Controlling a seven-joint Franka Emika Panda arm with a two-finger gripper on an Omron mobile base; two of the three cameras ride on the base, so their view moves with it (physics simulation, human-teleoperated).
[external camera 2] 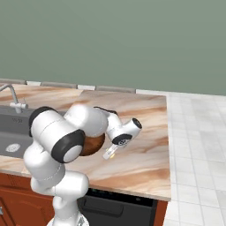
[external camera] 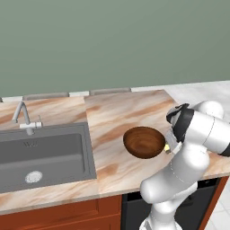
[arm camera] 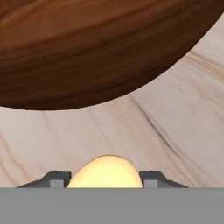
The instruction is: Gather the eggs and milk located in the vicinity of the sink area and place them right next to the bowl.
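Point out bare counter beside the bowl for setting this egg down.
Free: marble between the bowl and sink, and behind the bowl toward the wall. Crowded: the bowl's right side, where the gripper, shut on the egg, sits close.

The left base view looks forward and down from behind the arm's left side, taking in the sink, the marble counter and the bowl. The right base view faces the same counter from behind the arm's right; the arm hides most of the bowl there. The hand view sits very close, low over the counter, looking at the bowl's outer wall, probably from just beside it.
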